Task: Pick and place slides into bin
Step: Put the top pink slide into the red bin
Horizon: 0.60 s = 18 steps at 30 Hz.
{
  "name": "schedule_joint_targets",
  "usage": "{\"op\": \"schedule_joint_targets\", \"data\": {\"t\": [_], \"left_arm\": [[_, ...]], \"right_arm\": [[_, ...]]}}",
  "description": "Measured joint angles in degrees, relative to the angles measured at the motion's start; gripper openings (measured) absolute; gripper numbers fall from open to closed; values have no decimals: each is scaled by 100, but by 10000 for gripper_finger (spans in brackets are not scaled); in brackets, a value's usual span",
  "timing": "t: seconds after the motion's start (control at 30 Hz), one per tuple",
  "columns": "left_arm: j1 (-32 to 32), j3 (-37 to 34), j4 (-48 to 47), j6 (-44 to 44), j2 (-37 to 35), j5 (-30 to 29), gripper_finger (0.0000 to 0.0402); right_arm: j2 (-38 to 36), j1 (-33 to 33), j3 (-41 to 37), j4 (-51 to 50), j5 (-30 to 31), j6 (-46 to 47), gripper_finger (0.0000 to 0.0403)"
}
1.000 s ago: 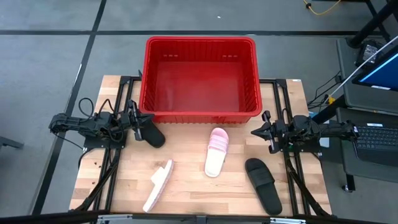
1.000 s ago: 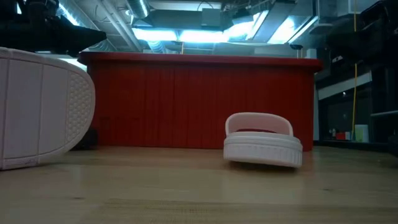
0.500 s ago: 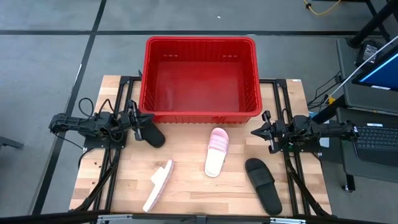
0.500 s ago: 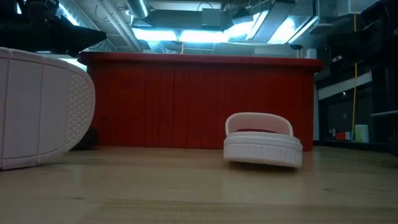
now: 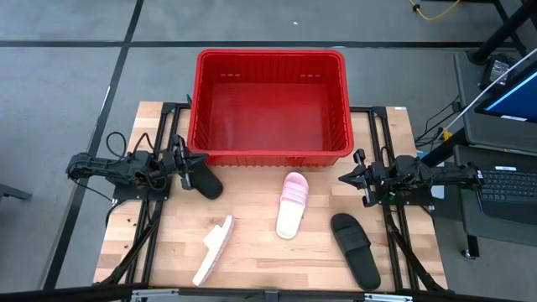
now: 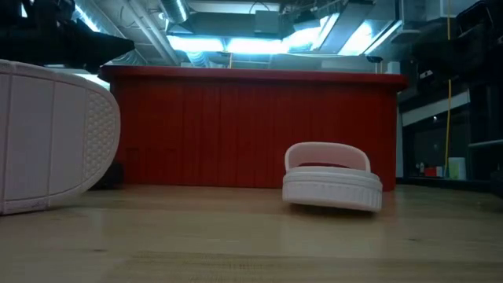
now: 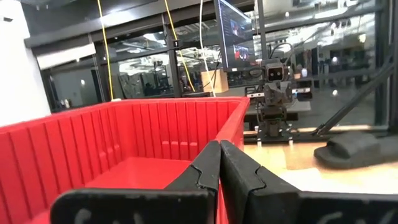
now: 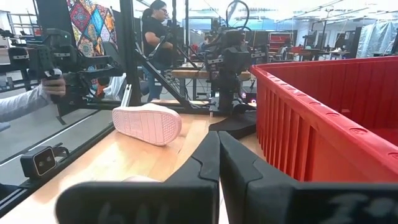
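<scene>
tabletop (image 5: pixel 252 210), both hands closed, empty

A pale wooden plank worktop (image 5: pixel 260 252) stood on grey carpet floor (image 5: pixel 67 75) crossed by dark seams. Beyond its right edge sat a dark desk with a black keyboard (image 5: pixel 508 186). Ceiling strip lights (image 6: pixel 236 43) glowed overhead.

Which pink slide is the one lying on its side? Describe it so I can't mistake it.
Start at the red bin, then go to the table's near-left area. That pink slide lies on edge, a thin diagonal sliver; the other pink slide lies flat, strap up.
</scene>
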Motion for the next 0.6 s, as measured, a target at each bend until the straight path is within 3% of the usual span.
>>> {"op": "schedule_joint_targets", "data": {"t": [0.2, 0.4, 0.6], "left_arm": [[-1, 0, 4, -192, 1, 40, 3], [-1, 0, -147, -164, -1, 935, 1], [-1, 308, -763, -497, 1, 1186, 1]], "right_arm": [[0, 0, 0, 0, 0, -9, 6], [0, -1, 2, 5, 41, -7, 6], [11, -2, 2, 111, 195, -15, 3]]}}
